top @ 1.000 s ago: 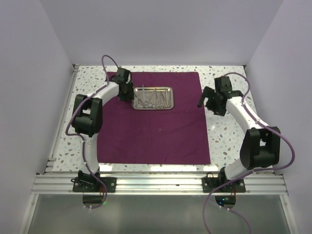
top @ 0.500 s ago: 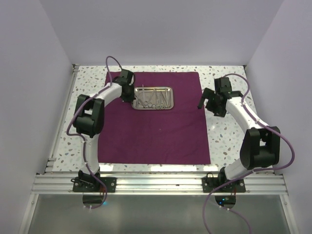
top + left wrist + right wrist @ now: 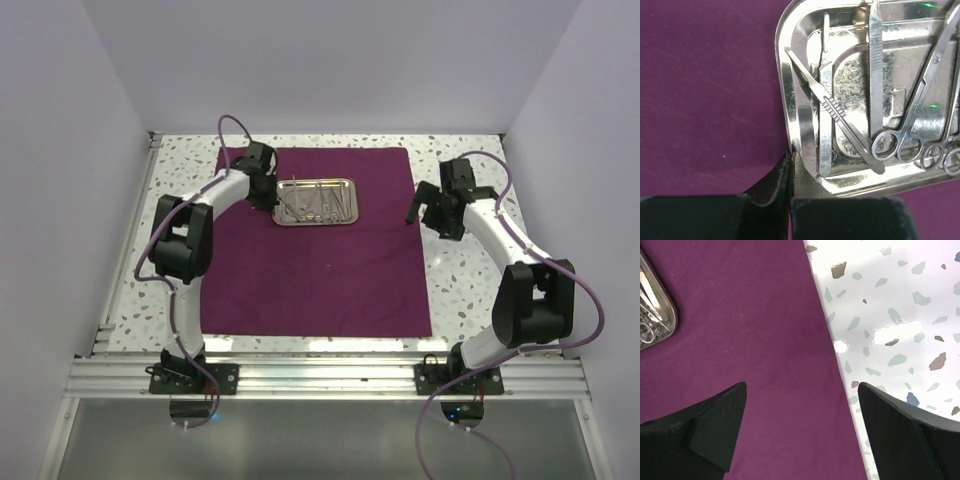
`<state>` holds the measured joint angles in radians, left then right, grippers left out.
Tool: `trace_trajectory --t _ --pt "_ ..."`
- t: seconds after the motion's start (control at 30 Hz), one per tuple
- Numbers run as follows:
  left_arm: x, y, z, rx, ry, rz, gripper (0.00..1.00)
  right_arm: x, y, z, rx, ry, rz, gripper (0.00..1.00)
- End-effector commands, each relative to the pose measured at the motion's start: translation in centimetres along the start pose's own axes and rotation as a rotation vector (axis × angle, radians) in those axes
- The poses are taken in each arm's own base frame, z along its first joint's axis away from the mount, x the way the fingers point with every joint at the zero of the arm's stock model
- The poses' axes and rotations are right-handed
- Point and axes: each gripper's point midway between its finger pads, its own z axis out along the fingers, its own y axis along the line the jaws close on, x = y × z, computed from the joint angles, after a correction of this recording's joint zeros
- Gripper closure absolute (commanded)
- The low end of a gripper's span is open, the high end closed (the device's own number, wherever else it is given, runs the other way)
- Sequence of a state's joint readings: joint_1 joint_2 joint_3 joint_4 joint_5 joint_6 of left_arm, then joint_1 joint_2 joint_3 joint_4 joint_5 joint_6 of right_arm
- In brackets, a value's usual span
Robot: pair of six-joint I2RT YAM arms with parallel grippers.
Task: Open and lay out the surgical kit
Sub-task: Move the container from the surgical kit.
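Purple cloth wrap (image 3: 322, 245) — one, spread flat on the terrazzo table (image 3: 462, 280); steel tray (image 3: 316, 201) — one, on the cloth's far half. Overhead view shows instruments (image 3: 312, 203) only as a silver tangle; left wrist view resolves two flat handles, one ridged handle (image 3: 834, 108) lying diagonally, and four ring handles (image 3: 886, 145). Left gripper (image 3: 790, 167): fingers closed together at the tray's corner rim, grip on it unclear. Right gripper (image 3: 802, 427): fingers wide apart, empty, straddling the cloth's right edge
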<state>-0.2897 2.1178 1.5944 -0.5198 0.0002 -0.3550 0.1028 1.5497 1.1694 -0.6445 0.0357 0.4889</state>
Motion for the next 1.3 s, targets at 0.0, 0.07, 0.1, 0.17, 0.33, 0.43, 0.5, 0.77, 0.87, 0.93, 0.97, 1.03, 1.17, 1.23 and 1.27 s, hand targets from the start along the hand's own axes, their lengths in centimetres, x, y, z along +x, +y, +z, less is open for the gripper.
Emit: trace_trajectory --t 0.0,0.07,0.1,0.17,0.33,0.43,0.5,0.77,0.87,0.93,0.97,1.03,1.17,1.23,1.27 --pt "-2.1 -2.9 -4.9 0.105 -0.063 0.039 1.00 -0.1 -0.4 -1.0 0.010 -0.009 -0.013 0.04" --pt "-1.7 -3.4 -6.1 0.114 -0.059 0.053 1.00 0.0 -0.4 -1.1 0.011 -0.013 -0.013 0.04" --pt "-1.6 -3.6 -6.5 0.120 -0.058 0.057 1.00 0.0 -0.6 -1.1 0.012 -0.012 -0.012 0.04" --pt "-1.0 -4.0 -7.6 0.133 -0.054 0.073 1.00 0.1 -0.6 -1.3 0.012 -0.016 -0.012 0.04" --pt "2.2 -4.3 -9.1 0.144 -0.009 0.136 1.00 0.8 -1.0 -1.4 0.015 -0.011 -0.011 0.04" --pt "5.2 -3.7 -9.2 0.142 0.035 0.160 1.00 1.3 -1.2 -1.3 0.015 -0.008 -0.012 0.04" --pt "6.6 -3.4 -9.3 0.144 0.050 0.164 1.00 1.7 -1.4 -1.4 0.015 -0.008 -0.009 0.04" --pt "14.9 -1.3 -8.9 0.119 0.150 0.177 1.00 2.2 -1.6 -1.5 0.009 -0.003 -0.012 0.04" --pt "17.0 -1.3 -9.6 0.134 0.167 0.194 1.00 2.3 -1.6 -1.6 0.010 0.000 -0.014 0.04" --pt "18.0 -1.2 -10.1 0.142 0.175 0.200 1.00 2.3 -1.5 -1.6 0.007 -0.004 -0.015 0.04" --pt "18.2 -1.1 -10.1 0.138 0.176 0.203 1.00 2.5 -1.4 -1.7 -0.003 0.001 -0.016 0.04" --pt "18.8 -0.9 -10.2 0.136 0.181 0.204 1.00 2.6 -1.1 -1.7 -0.026 0.005 -0.014 0.05" --pt "19.1 -0.8 -10.4 0.125 0.193 0.182 1.00 3.2 1.7 -2.4 -0.148 0.032 -0.031 0.08" --pt "18.8 -0.9 -10.4 0.119 0.182 0.168 1.00 3.9 4.3 -3.1 -0.209 0.034 -0.099 0.08" --pt "18.7 -0.8 -10.4 0.105 0.180 0.163 0.92 3.6 5.6 -3.6 -0.234 0.019 -0.129 0.08"
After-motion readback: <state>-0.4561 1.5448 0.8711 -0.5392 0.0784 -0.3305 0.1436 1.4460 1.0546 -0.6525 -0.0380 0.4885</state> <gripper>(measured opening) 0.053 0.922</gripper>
